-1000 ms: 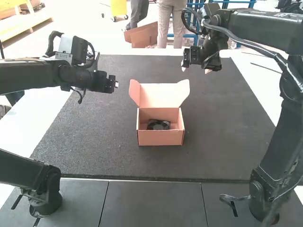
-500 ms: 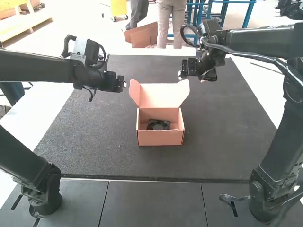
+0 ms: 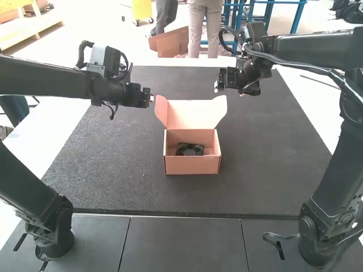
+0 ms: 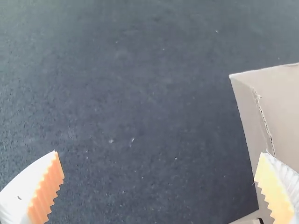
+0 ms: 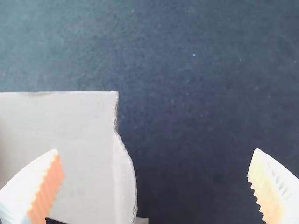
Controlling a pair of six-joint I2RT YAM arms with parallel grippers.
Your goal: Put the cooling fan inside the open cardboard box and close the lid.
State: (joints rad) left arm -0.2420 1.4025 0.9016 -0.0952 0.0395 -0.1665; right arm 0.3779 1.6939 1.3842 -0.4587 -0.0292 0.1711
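Your fan (image 3: pixel 189 149) sits inside the box (image 3: pixel 192 163). The left end effector (image 3: pixel 146 97) and right end effector (image 3: pixel 222 81), both released, flank the upright lid (image 3: pixel 191 113), placed to fold it down.

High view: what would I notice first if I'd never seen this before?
First the cardboard box in the middle of the dark mat, with its lid standing open at the back and a black cooling fan lying inside. Next come the two big black arms: the left gripper hangs beside the lid's left corner and the right gripper by its right corner, both open.
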